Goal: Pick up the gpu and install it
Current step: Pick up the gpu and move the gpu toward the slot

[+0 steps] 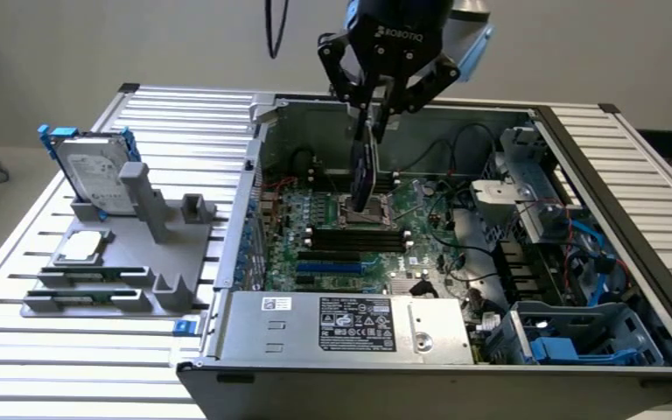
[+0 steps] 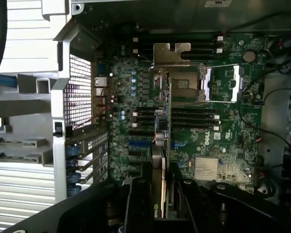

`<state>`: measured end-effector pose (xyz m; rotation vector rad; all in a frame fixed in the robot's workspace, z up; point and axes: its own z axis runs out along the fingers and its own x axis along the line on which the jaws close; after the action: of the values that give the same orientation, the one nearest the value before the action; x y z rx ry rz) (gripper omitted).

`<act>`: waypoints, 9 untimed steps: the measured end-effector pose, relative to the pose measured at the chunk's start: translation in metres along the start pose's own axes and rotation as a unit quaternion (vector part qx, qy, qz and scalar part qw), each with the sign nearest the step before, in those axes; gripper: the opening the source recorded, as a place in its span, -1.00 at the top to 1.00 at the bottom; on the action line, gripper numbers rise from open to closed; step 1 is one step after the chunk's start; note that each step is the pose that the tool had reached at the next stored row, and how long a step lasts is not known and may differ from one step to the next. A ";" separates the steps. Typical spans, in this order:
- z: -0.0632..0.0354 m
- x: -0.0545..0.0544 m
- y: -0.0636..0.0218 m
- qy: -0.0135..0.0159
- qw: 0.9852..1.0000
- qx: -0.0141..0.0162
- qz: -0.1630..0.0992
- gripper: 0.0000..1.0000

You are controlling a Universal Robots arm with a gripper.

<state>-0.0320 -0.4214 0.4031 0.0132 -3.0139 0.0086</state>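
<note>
Exterior view: a black robot gripper (image 1: 380,112) reaches down into an open computer case (image 1: 430,392) that lies on a slatted metal bench (image 1: 185,109). Its two fingers are clamped on the upper end of the gpu (image 1: 363,175). The card hangs straight down from the gripper, edge-on, as a thin dark strip. Directly below the gripper lies the green motherboard (image 1: 312,236), and the card's lower end hangs over it, close to the CPU socket (image 1: 367,212). Whether the card touches the board cannot be told. Nearer the camera than the gripper, at the case's front edge, sits a grey labelled power supply (image 1: 348,324). Well off to the exterior view's left of the gripper, outside the case, a silver hard drive (image 1: 88,171) in a blue frame stands upright on a grey fixture (image 1: 167,227).

Wrist view: looking down along the gripper (image 2: 162,199), its black fingers (image 2: 136,204) press on either face of the gpu (image 2: 162,145) — the card runs away from the camera as a narrow edge and ends in its silver bracket (image 2: 171,53). Beneath the gripper spreads the motherboard (image 2: 223,141). The CPU socket (image 2: 186,85) lies just beside the card's far end, black memory slots (image 2: 194,116) lie alongside the card, and a finned silver heatsink (image 2: 207,169) sits near the gripper.
</note>
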 end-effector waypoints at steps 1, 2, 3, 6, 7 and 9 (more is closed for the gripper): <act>0.0001 -0.001 0.0000 -0.003 1.000 0.000 -0.001 0.48; 0.0003 -0.001 0.0000 -0.006 1.000 0.000 -0.001 0.48; 0.0006 -0.002 0.0000 -0.010 1.000 0.000 -0.002 0.48; 0.0018 -0.002 -0.0002 -0.013 1.000 0.000 -0.003 0.48; 0.0019 -0.002 -0.0002 -0.013 1.000 0.000 -0.003 0.48; 0.0019 -0.002 -0.0003 -0.013 1.000 0.000 -0.003 0.48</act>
<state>-0.0299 -0.4216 0.4009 0.0237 -3.0406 0.0075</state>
